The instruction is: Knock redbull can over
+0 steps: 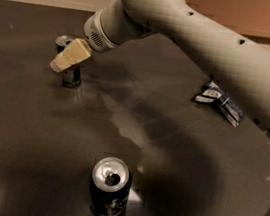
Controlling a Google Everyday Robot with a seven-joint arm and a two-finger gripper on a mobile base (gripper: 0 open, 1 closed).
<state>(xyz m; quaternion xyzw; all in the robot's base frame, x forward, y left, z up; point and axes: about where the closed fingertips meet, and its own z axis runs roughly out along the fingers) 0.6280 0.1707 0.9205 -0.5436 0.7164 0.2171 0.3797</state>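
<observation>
The redbull can [70, 76] stands upright at the far left of the dark table; it is slim, blue and silver, with a silver top. My gripper [61, 62] hangs from the big white arm and sits right in front of the can's upper half, covering its middle. Only one cream-coloured fingertip shows clearly, pointing down and left. The gripper seems to touch or nearly touch the can.
A wider dark navy soda can [109, 189] with an open top stands near the front centre. A blue-and-white foil snack bag [220, 103] lies at the right. The white arm [195, 43] spans the upper right. The dark table [159, 149] has bright reflections.
</observation>
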